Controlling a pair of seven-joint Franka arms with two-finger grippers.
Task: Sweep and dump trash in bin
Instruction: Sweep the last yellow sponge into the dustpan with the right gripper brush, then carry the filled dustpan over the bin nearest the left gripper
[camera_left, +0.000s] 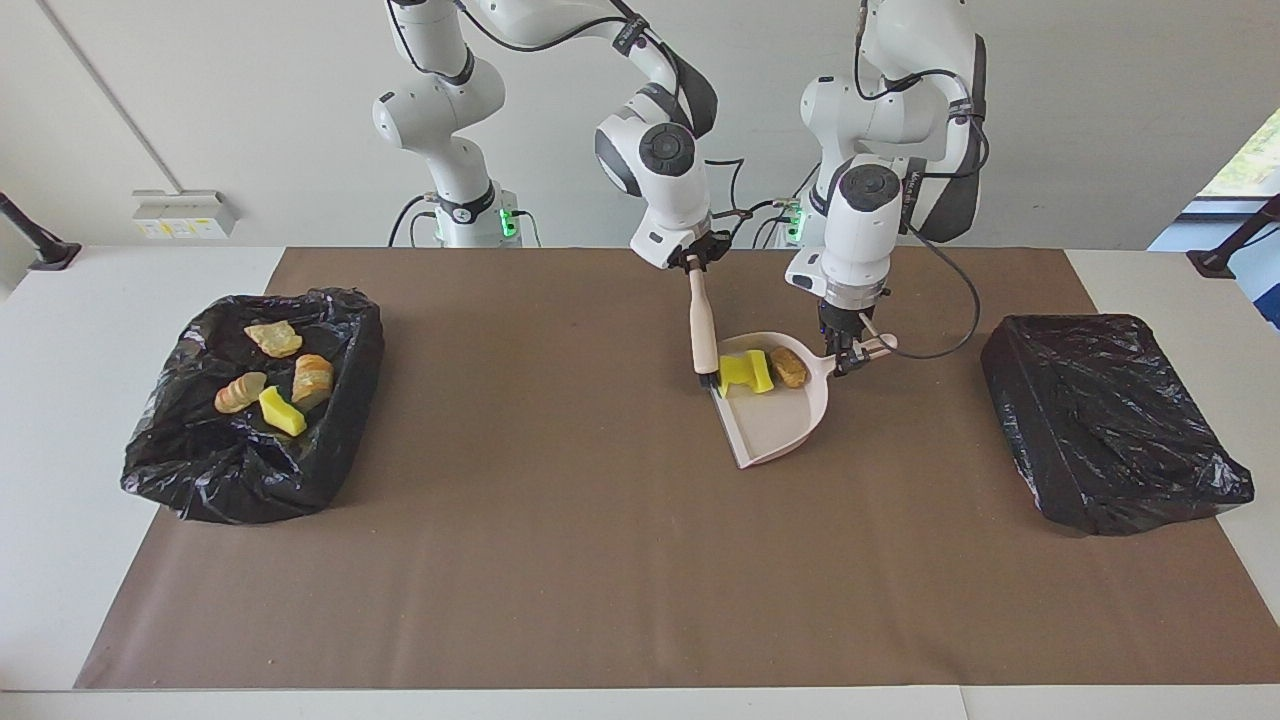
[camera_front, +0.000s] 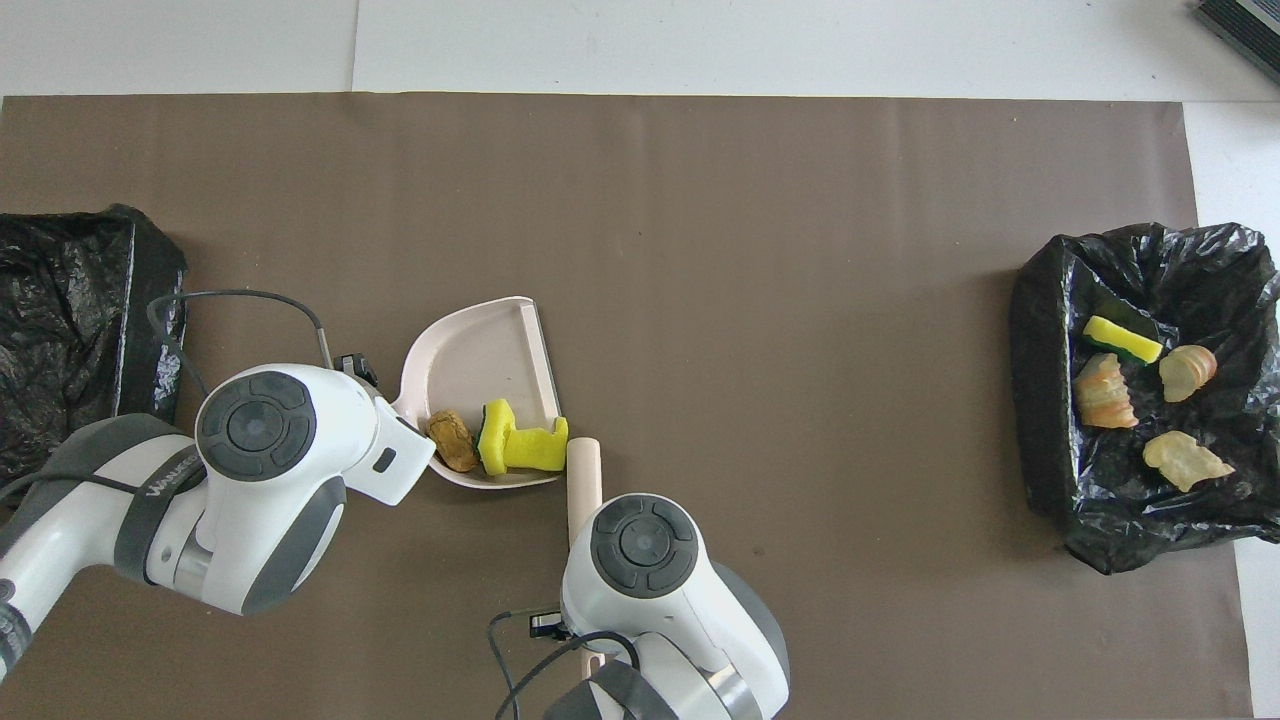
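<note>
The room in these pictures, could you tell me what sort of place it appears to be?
Probably a robotics lab set up for a cleaning test. Two robot arms stand at a white table covered with brown paper; bins lined with black bags sit at both ends, and a dustpan holds sponge and bread pieces.

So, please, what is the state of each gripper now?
Left gripper: shut on the dustpan handle.
Right gripper: shut on the brush handle.
</note>
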